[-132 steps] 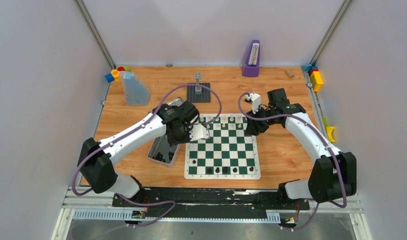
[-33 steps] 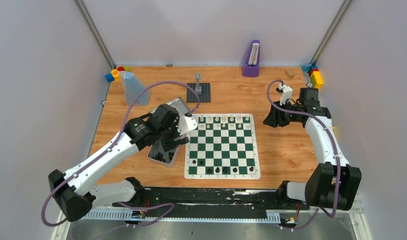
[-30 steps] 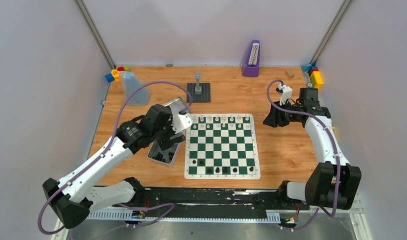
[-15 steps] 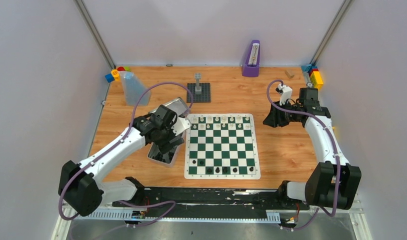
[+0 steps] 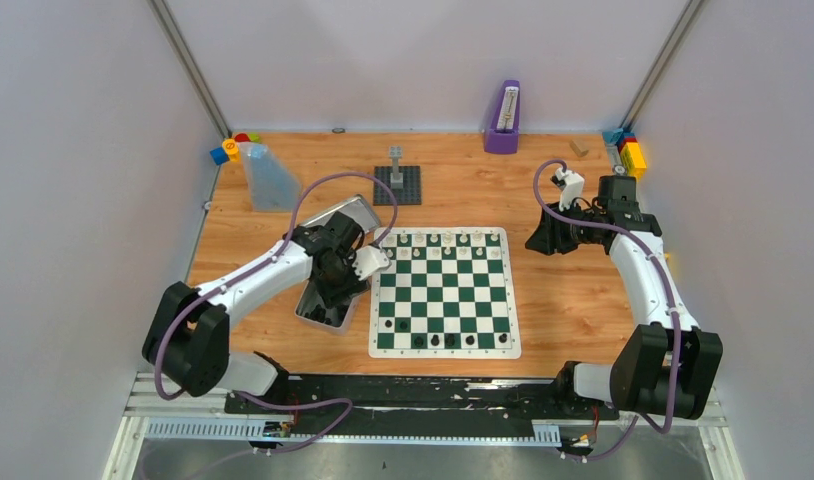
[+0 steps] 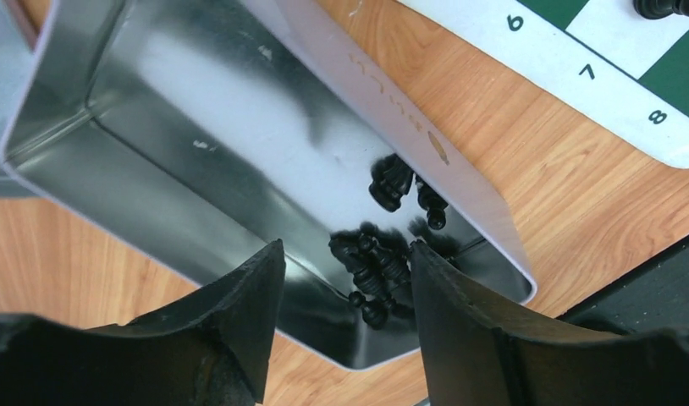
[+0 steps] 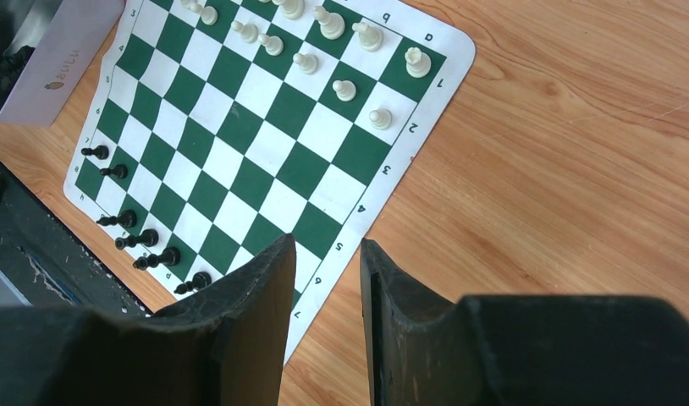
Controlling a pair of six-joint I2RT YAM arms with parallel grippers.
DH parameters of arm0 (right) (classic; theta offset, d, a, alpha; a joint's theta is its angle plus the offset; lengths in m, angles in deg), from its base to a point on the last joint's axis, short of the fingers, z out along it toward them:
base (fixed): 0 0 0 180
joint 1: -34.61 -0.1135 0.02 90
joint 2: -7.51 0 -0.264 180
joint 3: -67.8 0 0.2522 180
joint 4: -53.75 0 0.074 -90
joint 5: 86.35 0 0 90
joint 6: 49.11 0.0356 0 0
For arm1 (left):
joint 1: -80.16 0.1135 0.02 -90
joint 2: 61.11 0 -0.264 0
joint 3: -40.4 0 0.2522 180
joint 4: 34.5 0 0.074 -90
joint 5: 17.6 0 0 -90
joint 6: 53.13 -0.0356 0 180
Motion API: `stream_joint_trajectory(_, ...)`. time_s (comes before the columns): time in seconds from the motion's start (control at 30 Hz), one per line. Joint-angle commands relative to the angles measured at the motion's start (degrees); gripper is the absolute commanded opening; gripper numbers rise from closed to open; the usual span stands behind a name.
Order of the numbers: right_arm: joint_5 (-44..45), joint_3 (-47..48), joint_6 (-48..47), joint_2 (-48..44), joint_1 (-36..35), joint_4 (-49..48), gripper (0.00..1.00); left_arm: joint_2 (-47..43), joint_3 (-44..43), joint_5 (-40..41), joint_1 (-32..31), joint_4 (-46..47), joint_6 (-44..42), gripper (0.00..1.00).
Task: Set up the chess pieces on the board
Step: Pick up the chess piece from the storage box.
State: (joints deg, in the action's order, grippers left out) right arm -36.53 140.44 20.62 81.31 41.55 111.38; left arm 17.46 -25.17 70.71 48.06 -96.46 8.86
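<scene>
The board (image 5: pixel 445 290) lies mid-table, a green and white checked mat. Cream-white chess pieces (image 5: pixel 448 240) stand along its far rows, and black ones (image 5: pixel 435 340) along its near row. My left gripper (image 5: pixel 335 290) hangs over the near end of a silver tin (image 5: pixel 345 207) beside the board's left edge. In the left wrist view its jaws (image 6: pixel 345 247) stand apart above a heap of black pieces (image 6: pixel 377 266) in the tin's corner, with nothing held. My right gripper (image 5: pixel 536 242) hovers off the board's right edge; its jaws (image 7: pixel 326 241) show a narrow, empty gap above the border.
A grey brick tower on a dark baseplate (image 5: pixel 396 180) stands behind the board. A clear container (image 5: pixel 270 178) sits back left, a purple holder (image 5: pixel 503 118) at the back edge, coloured blocks (image 5: pixel 631 155) back right, and a yellow object (image 5: pixel 662 265) at the right edge.
My left arm has swung from the board's far left corner to the tin, dropped toward the black pieces, and its jaws have opened. The right arm backed off the board earlier, then stayed still.
</scene>
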Motion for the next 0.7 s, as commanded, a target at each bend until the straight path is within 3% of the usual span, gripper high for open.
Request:
stream_joint_trajectory(0.0,-2.11,-0.53,-1.42,-0.48,0.21,-0.57,0.35,2.90,-0.85,-2.86,0.45,1.65,-1.99,0.62)
stream_joint_trajectory(0.33,-2.31,-0.55,-1.68,-0.41,0.27,-0.34,0.35,8.24,-1.45,-4.65,0.61,2.86,-2.52,0.56)
stream_joint_trajectory(0.67,-2.61,-0.58,-1.78,-0.23,0.27,-0.09,0.35,11.13,-0.94,-6.59,0.91,5.28,-1.97,0.39)
